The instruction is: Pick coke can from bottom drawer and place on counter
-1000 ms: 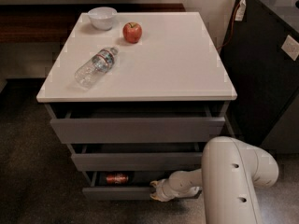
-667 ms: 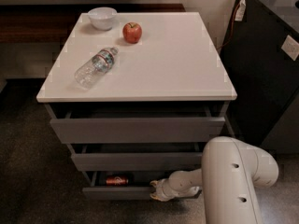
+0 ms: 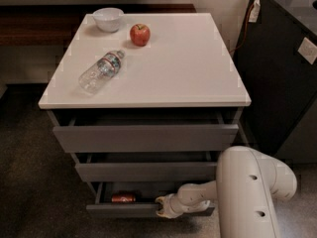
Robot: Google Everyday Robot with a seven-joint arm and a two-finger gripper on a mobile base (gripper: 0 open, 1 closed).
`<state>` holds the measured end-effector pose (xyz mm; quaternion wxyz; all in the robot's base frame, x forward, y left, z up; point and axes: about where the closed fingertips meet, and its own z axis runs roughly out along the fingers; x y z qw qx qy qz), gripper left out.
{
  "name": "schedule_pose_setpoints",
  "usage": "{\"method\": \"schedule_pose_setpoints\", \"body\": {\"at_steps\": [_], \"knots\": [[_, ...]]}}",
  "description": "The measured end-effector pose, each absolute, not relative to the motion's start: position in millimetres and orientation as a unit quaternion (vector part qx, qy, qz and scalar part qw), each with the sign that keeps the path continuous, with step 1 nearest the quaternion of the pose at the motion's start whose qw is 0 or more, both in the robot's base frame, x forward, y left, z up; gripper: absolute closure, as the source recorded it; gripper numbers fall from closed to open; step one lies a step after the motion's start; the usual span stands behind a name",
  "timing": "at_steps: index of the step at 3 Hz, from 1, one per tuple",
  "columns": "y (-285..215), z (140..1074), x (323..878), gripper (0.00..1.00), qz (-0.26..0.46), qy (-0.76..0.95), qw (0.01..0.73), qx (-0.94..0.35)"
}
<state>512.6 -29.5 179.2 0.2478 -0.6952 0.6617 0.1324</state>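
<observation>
The coke can (image 3: 123, 198) lies on its side inside the bottom drawer (image 3: 119, 209), which is pulled partly out, at its left half. My gripper (image 3: 159, 207) is at the drawer's front edge, just right of the can and apart from it, on the end of the white arm (image 3: 247, 192) that reaches in from the lower right. The counter (image 3: 163, 68) is the white top of the grey cabinet above.
On the counter lie a clear water bottle (image 3: 100, 72) on its side, a red apple (image 3: 140, 34) and a white bowl (image 3: 108, 19) at the back left. The two upper drawers (image 3: 146, 138) stand slightly out. A dark cabinet (image 3: 287, 73) stands to the right.
</observation>
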Motion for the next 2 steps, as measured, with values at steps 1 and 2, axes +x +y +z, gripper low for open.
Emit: {"method": "schedule_pose_setpoints", "body": {"at_steps": [1, 2], "knots": [[-29.5, 179.2, 512.5, 1.00, 0.132, 0.662, 0.248, -0.695], [-14.1, 182.0, 487.0, 1.00, 0.163, 0.647, 0.243, -0.704]]}}
